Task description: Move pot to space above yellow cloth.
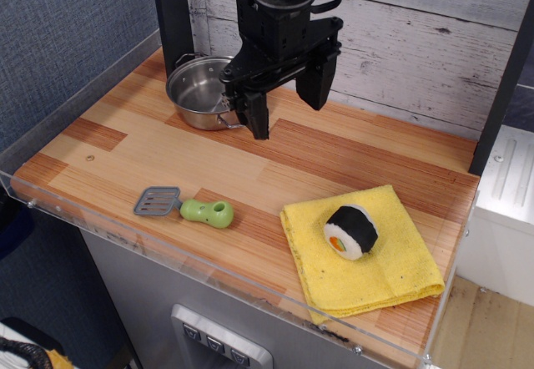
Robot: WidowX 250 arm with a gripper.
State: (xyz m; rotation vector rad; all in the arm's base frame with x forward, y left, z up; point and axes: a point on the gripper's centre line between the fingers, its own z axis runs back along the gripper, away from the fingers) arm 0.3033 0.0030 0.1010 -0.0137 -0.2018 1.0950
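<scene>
Observation.image showed the pot upright at the desk's back-left corner, mouth up, one wire handle toward the front and the other toward the back wall. Beside it hung the gripper, jaws spread apart and empty. Yellow cloth lay near the front-right corner; no writing was legible.

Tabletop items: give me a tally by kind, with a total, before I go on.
Pot: 1
Yellow cloth: 1
Toy sushi roll: 1
Toy spatula, grey blade with green handle: 1
Total: 4
</scene>
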